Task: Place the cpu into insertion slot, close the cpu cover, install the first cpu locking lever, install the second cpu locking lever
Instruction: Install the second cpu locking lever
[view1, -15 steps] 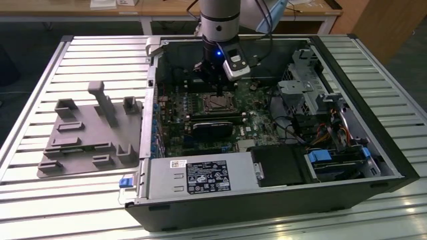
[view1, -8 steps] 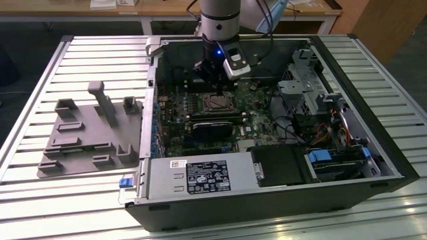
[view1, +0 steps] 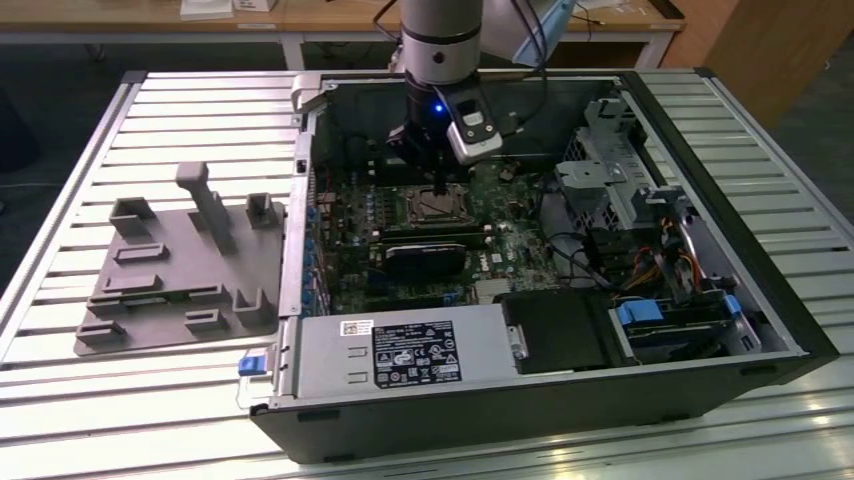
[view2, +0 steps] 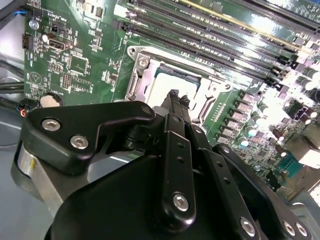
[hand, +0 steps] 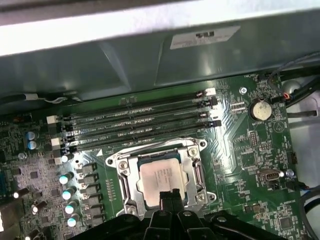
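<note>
The cpu (hand: 161, 177) is lying flat, metal top up, in the insertion slot (hand: 125, 176) under the closed cpu cover (hand: 196, 172), its edges running square with the long memory slots (hand: 135, 122). The gripper (hand: 169, 196) is hanging narrow, fingertips together, holding nothing, just above the cpu's edge

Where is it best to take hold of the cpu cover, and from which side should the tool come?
Probably one side bar of the cpu cover, from straight above. The frame seems to lie flat around the cpu, its middle is cut out, and memory slots crowd two opposite sides. The tool is above the cpu.
</note>
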